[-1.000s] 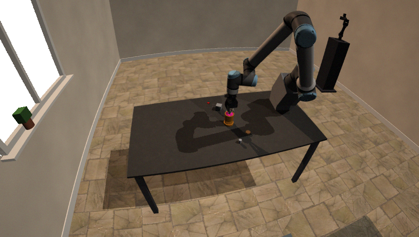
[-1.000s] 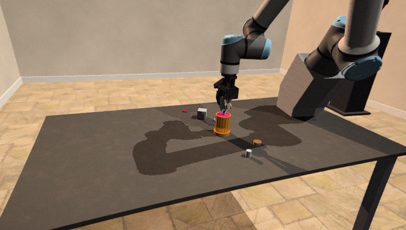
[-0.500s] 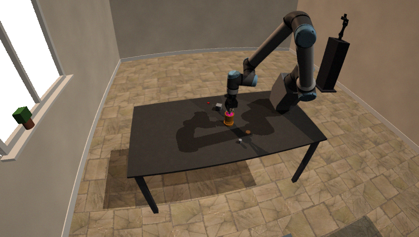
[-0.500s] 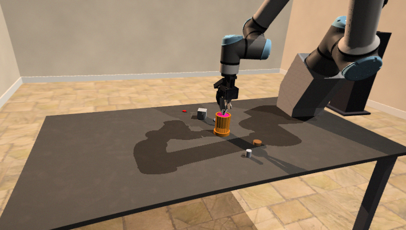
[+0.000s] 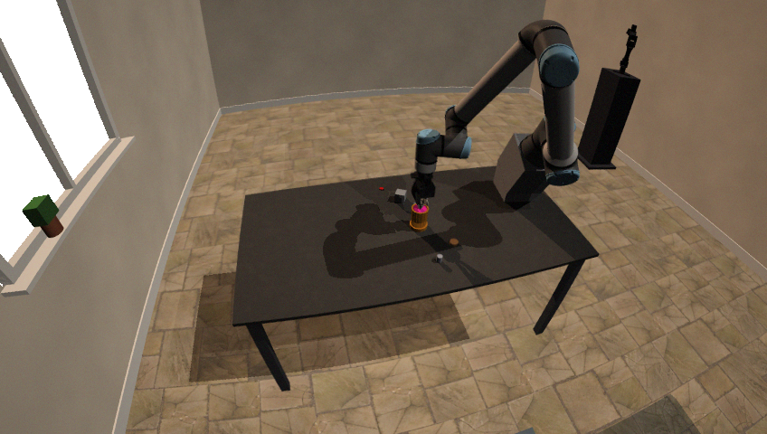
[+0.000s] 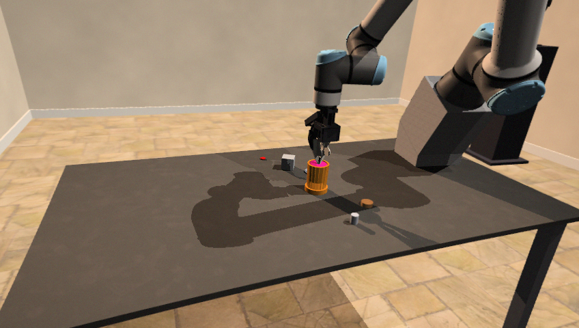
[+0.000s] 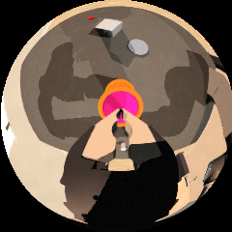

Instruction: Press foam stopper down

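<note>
An orange ribbed jar [image 5: 419,219] [image 6: 317,178] [image 7: 107,92] stands upright near the middle of the dark table [image 5: 301,268] [image 6: 121,227]. A pink foam stopper [image 5: 420,210] [image 6: 319,165] [image 7: 120,102] fills its mouth, with its top about at the rim. My gripper [image 5: 422,202] [image 6: 323,156] [image 7: 120,109] is shut with nothing between the fingers. It points straight down, and its tips touch the stopper's top near the middle.
A grey cube [image 5: 399,195] [image 6: 287,161] [image 7: 108,27] and a small red dot [image 5: 381,188] [image 6: 263,158] [image 7: 90,17] lie behind the jar. A grey disc [image 7: 138,46] lies close by it. A brown disc [image 5: 454,241] [image 6: 366,202] and a small white cylinder [image 5: 439,259] [image 6: 354,218] lie in front, to the right.
</note>
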